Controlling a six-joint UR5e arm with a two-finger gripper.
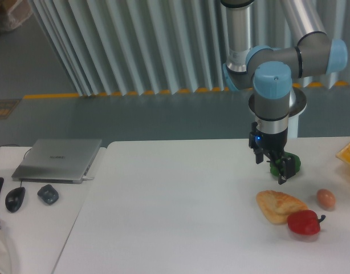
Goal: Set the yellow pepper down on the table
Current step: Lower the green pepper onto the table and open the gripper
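The yellow pepper is not in view. The large white table fills the lower part of the camera view. My gripper hangs high over the table's right side, pointing down, with its fingers apart and nothing held between them. A green bell pepper lies just behind its right finger, which partly hides it.
A pastry, a red bell pepper and a brown egg-like thing lie on the table in front of the gripper. A yellow edge shows at the far right. A laptop and mice sit on the left desk.
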